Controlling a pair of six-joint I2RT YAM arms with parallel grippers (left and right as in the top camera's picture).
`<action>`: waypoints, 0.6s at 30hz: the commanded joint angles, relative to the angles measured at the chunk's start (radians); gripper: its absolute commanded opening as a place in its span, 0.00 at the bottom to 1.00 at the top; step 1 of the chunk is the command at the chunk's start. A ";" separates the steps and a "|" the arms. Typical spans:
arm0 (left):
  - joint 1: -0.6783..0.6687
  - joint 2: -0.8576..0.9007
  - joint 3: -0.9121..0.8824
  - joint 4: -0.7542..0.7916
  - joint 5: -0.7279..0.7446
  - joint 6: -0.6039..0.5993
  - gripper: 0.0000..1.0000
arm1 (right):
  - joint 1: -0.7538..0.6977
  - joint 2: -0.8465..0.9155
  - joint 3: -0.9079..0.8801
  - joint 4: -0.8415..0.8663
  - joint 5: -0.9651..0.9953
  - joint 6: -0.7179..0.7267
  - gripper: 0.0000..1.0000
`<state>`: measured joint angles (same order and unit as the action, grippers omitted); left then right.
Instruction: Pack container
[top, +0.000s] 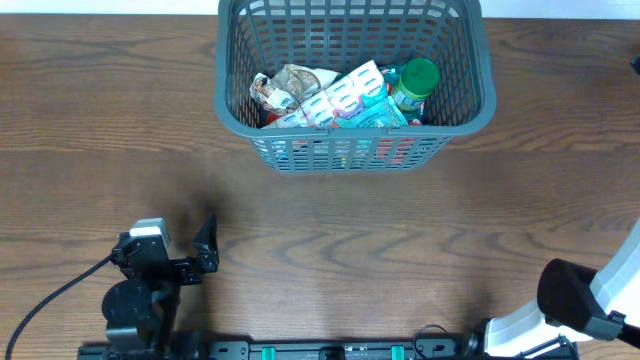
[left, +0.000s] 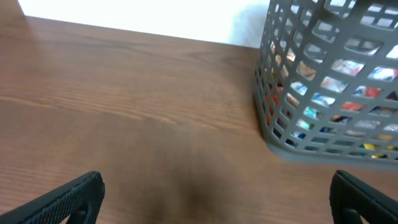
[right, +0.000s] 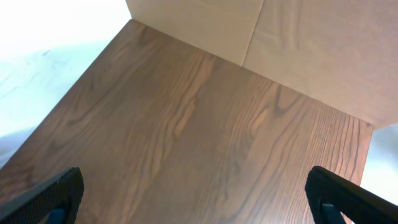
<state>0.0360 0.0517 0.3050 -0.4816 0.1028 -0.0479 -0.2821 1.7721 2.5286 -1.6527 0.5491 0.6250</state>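
Observation:
The container (top: 355, 150) is a dark grey lattice basket at the back middle of the table. It holds several snack packets (top: 345, 100) and a green-lidded jar (top: 415, 80). It also shows in the left wrist view (left: 329, 81), with packets visible through the slots. My left gripper (left: 214, 199) is open and empty, low over bare wood at the front left (top: 205, 255), well short of the container. My right gripper (right: 199, 193) is open and empty over bare wood; in the overhead view only its arm (top: 590, 300) shows at the front right.
A beige cardboard wall (right: 298, 50) stands beyond the table's edge in the right wrist view. A black cable (top: 50, 295) runs from the left arm. The table's far edge (left: 124, 28) meets a white wall.

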 joint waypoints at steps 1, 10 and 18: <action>0.005 -0.031 -0.056 0.042 0.018 0.016 0.98 | -0.005 0.002 -0.004 -0.001 0.007 0.017 0.99; 0.005 -0.050 -0.107 0.098 0.040 0.082 0.99 | -0.005 0.002 -0.004 -0.001 0.007 0.017 0.99; 0.005 -0.050 -0.135 0.099 0.040 0.166 0.99 | -0.005 0.002 -0.004 -0.001 0.007 0.018 0.99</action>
<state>0.0368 0.0116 0.1936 -0.3870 0.1318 0.0731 -0.2821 1.7721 2.5286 -1.6527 0.5491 0.6254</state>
